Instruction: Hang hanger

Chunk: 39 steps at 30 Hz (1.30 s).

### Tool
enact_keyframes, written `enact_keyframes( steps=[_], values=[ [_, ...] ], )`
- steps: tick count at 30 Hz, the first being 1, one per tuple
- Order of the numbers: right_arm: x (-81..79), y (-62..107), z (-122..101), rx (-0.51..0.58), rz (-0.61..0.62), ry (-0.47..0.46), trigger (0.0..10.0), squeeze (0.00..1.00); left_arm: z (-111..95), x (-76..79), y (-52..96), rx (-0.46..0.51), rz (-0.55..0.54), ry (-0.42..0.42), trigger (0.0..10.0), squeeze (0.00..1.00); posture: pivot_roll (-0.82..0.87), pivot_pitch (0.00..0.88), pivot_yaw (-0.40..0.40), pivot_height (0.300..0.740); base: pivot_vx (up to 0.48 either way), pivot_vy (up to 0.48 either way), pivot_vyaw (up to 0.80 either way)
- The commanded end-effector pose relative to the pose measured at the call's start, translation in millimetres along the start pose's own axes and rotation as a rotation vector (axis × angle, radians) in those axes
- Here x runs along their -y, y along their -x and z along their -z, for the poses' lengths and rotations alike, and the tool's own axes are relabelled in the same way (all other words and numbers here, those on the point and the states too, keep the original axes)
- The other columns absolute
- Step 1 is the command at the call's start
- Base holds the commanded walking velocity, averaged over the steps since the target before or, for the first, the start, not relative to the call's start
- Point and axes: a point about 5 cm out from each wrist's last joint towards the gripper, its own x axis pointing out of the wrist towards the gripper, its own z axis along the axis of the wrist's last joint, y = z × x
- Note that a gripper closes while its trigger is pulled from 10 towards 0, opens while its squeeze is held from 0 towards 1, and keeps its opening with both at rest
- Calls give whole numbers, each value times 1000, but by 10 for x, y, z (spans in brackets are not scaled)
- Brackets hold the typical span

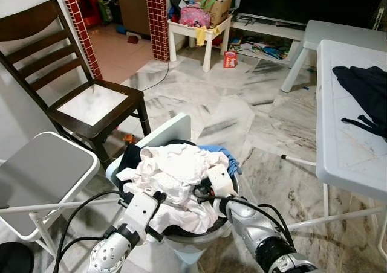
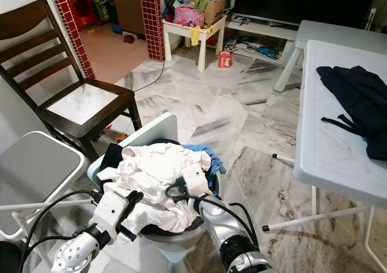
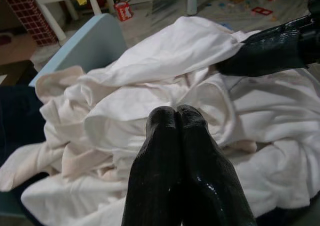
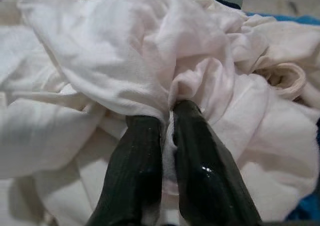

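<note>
A light blue laundry basket (image 1: 195,239) stands right in front of me, heaped with white clothes (image 1: 175,167). My right gripper (image 4: 167,111) reaches into the heap from the right and is shut on a fold of white cloth (image 4: 172,86), which is pinched between its two fingers. My left gripper (image 3: 176,111) hovers at the heap's near left side, its black fingers pressed together with nothing between them. In the head views the left gripper (image 1: 158,197) is at the basket's front left and the right gripper (image 1: 202,192) is over the middle.
A dark garment (image 1: 129,155) and a blue cloth (image 1: 228,158) lie under the white pile. A dark wooden chair (image 1: 91,104) and a grey folding chair (image 1: 42,170) stand to the left. On the right a white plastic table (image 1: 344,140) carries a black garment (image 1: 366,95).
</note>
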Motion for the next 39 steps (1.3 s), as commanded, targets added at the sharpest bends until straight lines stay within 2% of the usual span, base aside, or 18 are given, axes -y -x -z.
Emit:
enact_keyframes(
  steps=[1, 6, 9, 10, 13, 14, 16, 18, 19, 21, 26, 30, 31, 34, 35, 39],
  values=[
    [-21, -23, -101, 28, -19, -41, 0, 0, -10, 13, -17, 3, 3, -9, 10000, 0, -16, 23, -28, 740, 0, 0, 0],
    [1, -45, -331, 93, -45, -223, 0, 0, -15, 19, -52, 5, 5, -10, 10000, 0, -19, 17, -30, 740, 0, 0, 0],
    [-2, -45, -428, 119, -66, -265, 0, 0, -15, 18, -60, 5, 5, -11, 10000, 0, -19, 13, -32, 740, 0, 0, 0],
    [-6, -38, -534, 149, -85, -314, 0, 0, -14, 14, -65, 6, 2, -11, 10000, 0, -20, 10, -32, 740, 0, 0, 0],
    [0, -3, -725, 210, -118, -380, 0, 0, -6, 5, -73, 6, -6, -13, 10000, 0, -20, 7, -33, 740, 0, 0, 0],
    [0, -3, -725, 210, -118, -380, 0, 0, -6, 5, -73, 6, -6, -13, 10000, 0, -20, 7, -33, 740, 0, 0, 0],
    [53, 91, -1024, 320, -150, -479, 0, 0, 35, -52, -76, -12, -53, -36, 10000, 0, -25, 1, -30, 740, 0, 0, 0],
    [69, 121, -1100, 346, -156, -490, 0, 0, 58, -79, -78, -25, -73, -45, 10000, 0, -28, 0, -30, 740, 0, 0, 0],
    [94, 196, -1255, 391, -173, -511, 0, 0, 116, -129, -80, -55, -115, -43, 10000, 0, -33, 0, -29, 740, 0, 0, 0],
    [98, 231, -1320, 405, -183, -517, 0, 0, 140, -149, -80, -66, -132, -37, 10000, 0, -34, 0, -29, 740, 0, 0, 0],
    [35, 445, -1452, 411, -267, -435, 0, 0, 131, -263, -126, -59, -204, -17, 10000, 0, -48, 0, -25, 740, 0, 0, 0],
    [17, 601, -1426, 396, -328, -374, 0, 0, 111, -346, -166, -49, -241, -1, 10000, 0, -56, 0, -22, 740, 0, 0, 0],
    [21, 687, -1386, 381, -359, -319, 0, 0, 99, -380, -186, -44, -253, 6, 10000, 0, -56, 0, -22, 740, 0, 0, 0],
    [53, 841, -1327, 374, -411, -294, 0, 0, 89, -431, -210, -42, -273, 30, 10000, 0, -64, 0, -16, 740, 0, 0, 0],
    [101, 938, -1279, 369, -426, -271, 0, 0, 81, -448, -223, -38, -277, 39, 10000, 0, -69, 0, -12, 740, 0, 0, 0],
    [174, 1091, -1242, 362, -439, -253, 0, 0, 48, -459, -269, -12, -284, 76, 10000, 0, -81, 0, -5, 740, 0, 0, 0]
  ],
)
